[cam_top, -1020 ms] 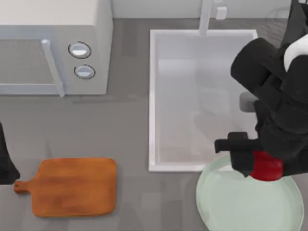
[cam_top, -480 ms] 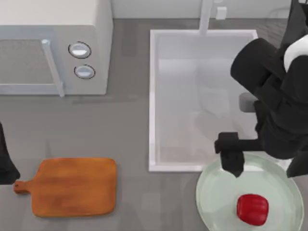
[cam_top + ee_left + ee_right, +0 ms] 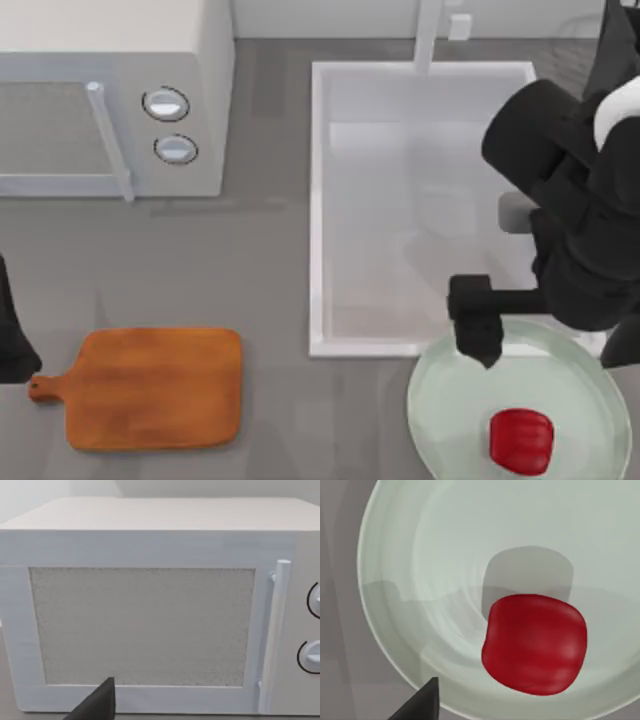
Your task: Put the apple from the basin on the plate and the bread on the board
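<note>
Apple (image 3: 521, 441) lies on plate (image 3: 440, 420); right hand (image 3: 545, 335) above, open, empty; left arm parked

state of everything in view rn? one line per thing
apple: resting on the plate, released
plate: holds the apple
basin: nothing visible inside
board: bare, no bread on it
microwave: door closed
right hand: above the plate's far rim, apart from the apple
left arm: parked at the table's left edge
</note>
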You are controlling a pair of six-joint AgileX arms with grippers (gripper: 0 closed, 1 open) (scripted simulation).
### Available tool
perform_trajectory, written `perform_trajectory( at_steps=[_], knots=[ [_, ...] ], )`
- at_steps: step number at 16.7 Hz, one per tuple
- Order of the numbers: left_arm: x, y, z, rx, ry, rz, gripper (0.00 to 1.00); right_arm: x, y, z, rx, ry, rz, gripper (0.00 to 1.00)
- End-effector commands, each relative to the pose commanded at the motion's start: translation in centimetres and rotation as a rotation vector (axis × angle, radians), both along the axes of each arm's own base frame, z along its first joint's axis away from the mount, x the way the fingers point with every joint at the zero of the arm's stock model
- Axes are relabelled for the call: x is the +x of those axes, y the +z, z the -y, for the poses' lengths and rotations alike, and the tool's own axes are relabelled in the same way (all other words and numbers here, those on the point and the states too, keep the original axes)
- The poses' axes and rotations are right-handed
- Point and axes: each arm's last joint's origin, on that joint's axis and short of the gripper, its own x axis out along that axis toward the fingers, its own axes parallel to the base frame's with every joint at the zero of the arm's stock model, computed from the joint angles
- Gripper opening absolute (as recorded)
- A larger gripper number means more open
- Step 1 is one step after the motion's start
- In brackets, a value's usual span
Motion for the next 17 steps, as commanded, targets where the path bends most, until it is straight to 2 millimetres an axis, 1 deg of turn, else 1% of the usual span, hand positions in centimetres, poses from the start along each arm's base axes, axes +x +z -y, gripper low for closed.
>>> perform_trajectory(
  at_steps=[2,5,7,10,13,15,17],
  knots=[
    [0.0,0.0,0.0,0.0,0.0,0.0,1.0,-0.2,0.1,0.9,0.025,0.0,0.036,1.0],
    [0.0,0.0,0.0,0.0,0.0,0.0,1.0,-1.3,0.6,3.4,0.095,0.001,0.159,1.0],
    [0.0,0.0,0.0,0.0,0.0,0.0,1.0,-2.6,1.0,5.7,0.154,0.002,0.292,1.0],
    [0.0,0.0,0.0,0.0,0.0,0.0,1.0,-5.3,1.2,9.2,0.229,0.003,0.56,1.0],
    [0.0,0.0,0.0,0.0,0.0,0.0,1.0,-8.3,0.1,12.2,0.25,0.004,0.871,1.0],
    [0.0,0.0,0.0,0.0,0.0,0.0,1.0,-9.9,-1.2,13.7,0.225,0.005,1.079,1.0],
    [0.0,0.0,0.0,0.0,0.0,0.0,1.0,-11.0,-2.9,14.8,0.173,0.005,1.262,1.0]
  ],
)
